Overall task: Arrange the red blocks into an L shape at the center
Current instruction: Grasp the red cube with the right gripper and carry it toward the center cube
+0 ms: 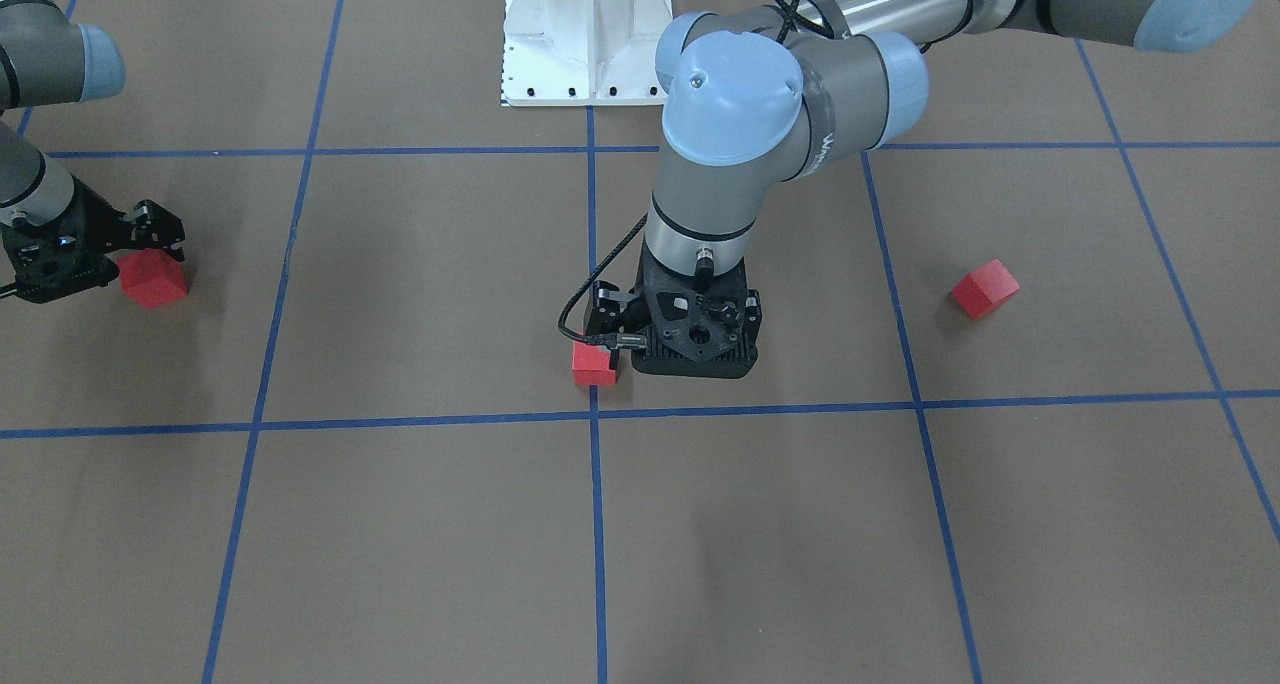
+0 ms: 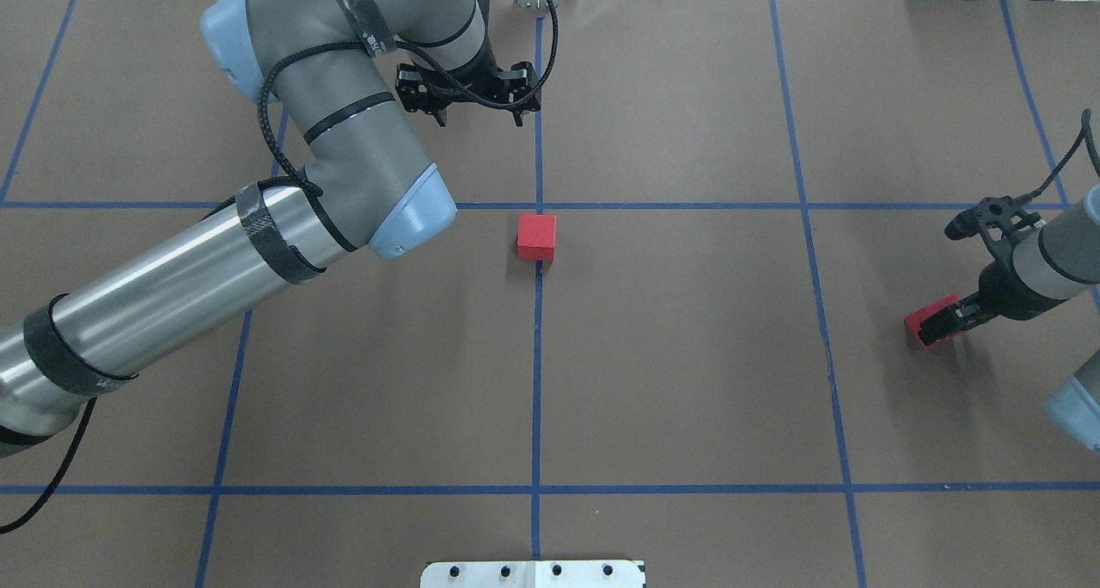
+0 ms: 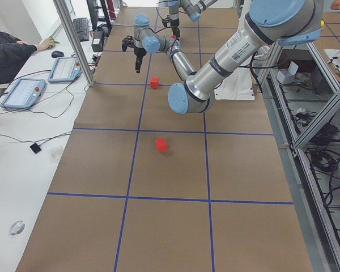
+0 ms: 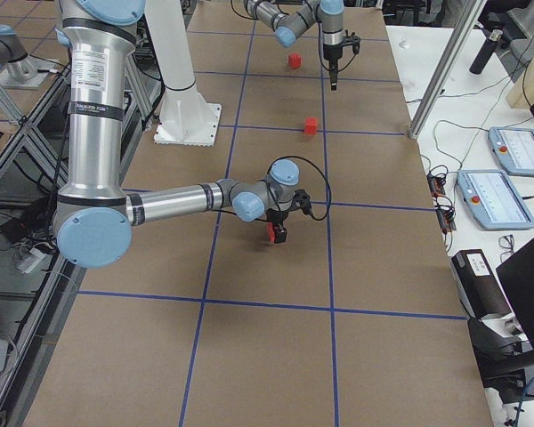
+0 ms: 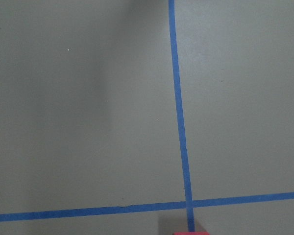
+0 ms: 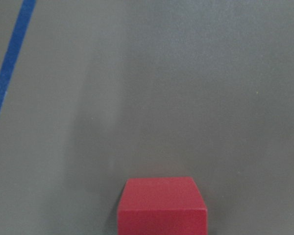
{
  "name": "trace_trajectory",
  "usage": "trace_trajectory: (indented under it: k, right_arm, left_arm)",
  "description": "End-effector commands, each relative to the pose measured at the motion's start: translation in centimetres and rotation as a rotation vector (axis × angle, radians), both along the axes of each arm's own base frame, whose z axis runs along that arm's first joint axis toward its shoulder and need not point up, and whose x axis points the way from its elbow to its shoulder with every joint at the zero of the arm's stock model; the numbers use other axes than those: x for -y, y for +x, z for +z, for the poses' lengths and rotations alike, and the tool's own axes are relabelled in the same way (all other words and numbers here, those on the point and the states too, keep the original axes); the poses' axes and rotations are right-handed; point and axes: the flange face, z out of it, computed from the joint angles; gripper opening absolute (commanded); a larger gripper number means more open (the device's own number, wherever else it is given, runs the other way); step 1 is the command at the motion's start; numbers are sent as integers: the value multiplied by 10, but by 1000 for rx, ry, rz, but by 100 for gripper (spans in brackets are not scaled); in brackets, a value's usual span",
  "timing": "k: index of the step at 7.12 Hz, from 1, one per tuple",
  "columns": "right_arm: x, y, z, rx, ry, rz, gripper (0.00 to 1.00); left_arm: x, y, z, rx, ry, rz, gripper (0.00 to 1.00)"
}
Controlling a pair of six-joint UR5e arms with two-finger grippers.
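Note:
One of the red blocks (image 2: 537, 237) lies on the middle blue line, just on the robot's side of the center crossing (image 2: 539, 205). My left gripper (image 2: 478, 119) hangs beyond it, open and empty; in the left wrist view only the block's top edge (image 5: 191, 233) shows. A second red block (image 2: 931, 323) rests on the floor at my right gripper (image 2: 947, 320), whose fingers sit close against it; they do not clamp it. It fills the bottom of the right wrist view (image 6: 161, 205). A third red block (image 1: 985, 288) lies alone on my left side, hidden in the overhead view by the left arm.
The white base plate (image 1: 585, 34) stands at the robot's edge of the floor. Blue tape lines (image 2: 808, 313) divide the brown floor into squares. Beside the far edge runs a white desk (image 3: 22, 147) with tablets and cables, where a person's sleeve (image 3: 5, 54) rests.

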Motion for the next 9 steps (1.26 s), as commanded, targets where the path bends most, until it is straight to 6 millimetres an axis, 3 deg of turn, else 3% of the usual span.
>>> trace_trajectory:
  k: [1,2,3,5,6,7,8,9]
  right_arm:
    - [-2,-1,4,0,-12,-6,49]
    - [-2,-3,2,1,-7,-9,3]
    - [-2,-2,-2,7,-1,-9,0]
    - [4,7,-55,51,-5,1,0]
    - [22,4,-111,46,-37,15,0]
    - [48,-15,-173,26,-61,19,0]
    - [70,-50,-241,8,-90,15,0]
    - [57,-95,-287,4,-146,35,0]
  left_arm:
    - [0,0,7,5,-6,2,100]
    - [0,1,9,5,-6,2,100]
    - [-1,1,9,5,-6,3,100]
    - [1,-2,9,6,1,5,100]
    - [3,-6,18,21,20,26,100]
    - [4,-17,37,40,50,49,100]
    - [11,-47,72,75,87,66,100]
    - [17,-90,115,101,120,100,100]
